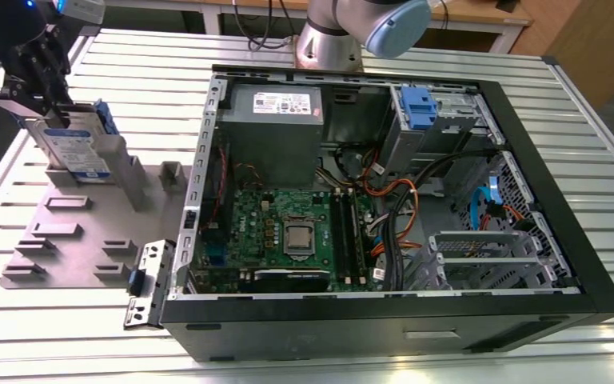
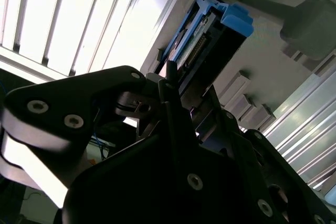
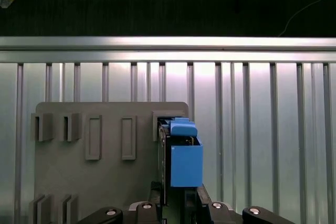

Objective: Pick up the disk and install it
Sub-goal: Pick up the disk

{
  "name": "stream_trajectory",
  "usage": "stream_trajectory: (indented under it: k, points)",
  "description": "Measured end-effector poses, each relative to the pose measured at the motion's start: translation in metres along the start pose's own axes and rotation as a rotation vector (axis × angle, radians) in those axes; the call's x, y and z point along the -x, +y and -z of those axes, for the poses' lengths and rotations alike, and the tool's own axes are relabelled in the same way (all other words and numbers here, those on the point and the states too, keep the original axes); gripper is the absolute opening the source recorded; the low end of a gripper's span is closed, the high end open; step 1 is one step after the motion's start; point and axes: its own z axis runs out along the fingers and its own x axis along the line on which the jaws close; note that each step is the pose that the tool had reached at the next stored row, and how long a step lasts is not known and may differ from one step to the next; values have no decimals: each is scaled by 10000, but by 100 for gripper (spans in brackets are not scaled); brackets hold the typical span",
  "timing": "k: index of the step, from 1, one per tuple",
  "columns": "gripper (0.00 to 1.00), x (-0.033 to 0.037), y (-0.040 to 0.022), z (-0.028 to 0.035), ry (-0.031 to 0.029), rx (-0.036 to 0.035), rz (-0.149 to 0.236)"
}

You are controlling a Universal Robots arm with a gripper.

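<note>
The disk (image 1: 77, 152) stands on edge in the grey holder (image 1: 73, 232) at the exterior view's left, letting the pincer (image 1: 57, 116) clamp its upper end

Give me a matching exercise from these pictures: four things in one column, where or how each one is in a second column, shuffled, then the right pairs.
Things:
1. disk
2. gripper
3. grey metal box
4. blue clip

Places or states:
A. in a drive bay of the open computer case
B. standing on edge in the grey holder plate
C. jaws closed on the disk's upper edge
D. inside the case next to the motherboard, with a white sticker on it

Pairs: 1-B, 2-C, 3-D, 4-A
</note>
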Motion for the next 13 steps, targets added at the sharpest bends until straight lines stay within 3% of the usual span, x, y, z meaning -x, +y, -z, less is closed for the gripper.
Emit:
stream_trajectory:
  k: [13]
  points:
    - [35,8,0,0,0,0,0]
